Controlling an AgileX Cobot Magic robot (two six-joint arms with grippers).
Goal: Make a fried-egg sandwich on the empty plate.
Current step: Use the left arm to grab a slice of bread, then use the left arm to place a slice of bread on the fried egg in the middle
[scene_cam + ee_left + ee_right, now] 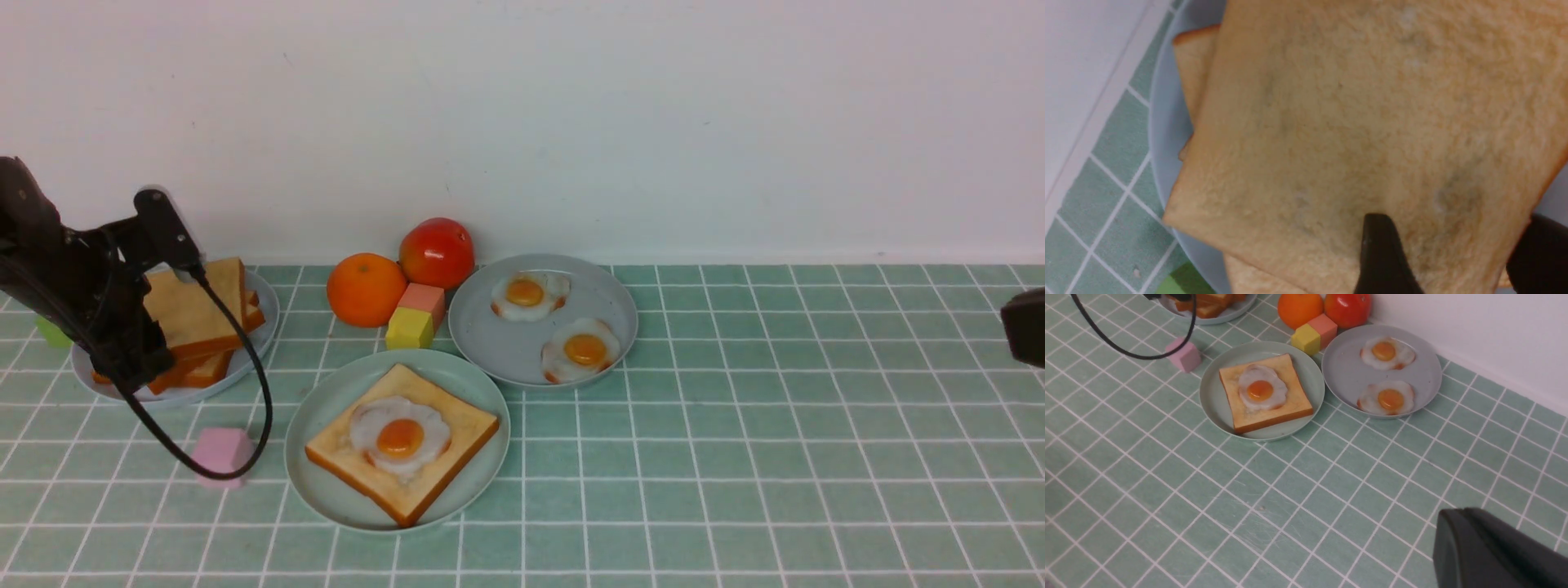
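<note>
The pale mint plate [326, 400] [1212, 400] holds one toast slice [457, 425] [1298, 400] with a fried egg [400, 437] [1260, 390] on top. More toast slices [196, 306] are stacked on a grey-blue plate [271, 302] at the far left. My left gripper [135, 371] [1453, 253] is down at this stack and open. One finger [1380, 249] lies over the top slice [1372, 102] and the other sits past its edge. My right gripper [1024, 327] [1453, 522] hangs shut and empty at the right, well away from the plates.
A second grey-blue plate [506, 343] carries two fried eggs. An orange [366, 288], a tomato [437, 251] and joined pink and yellow blocks [416, 318] stand by the wall. A pink cube [222, 453] lies under the left arm's cable; a green block [51, 331] sits far left.
</note>
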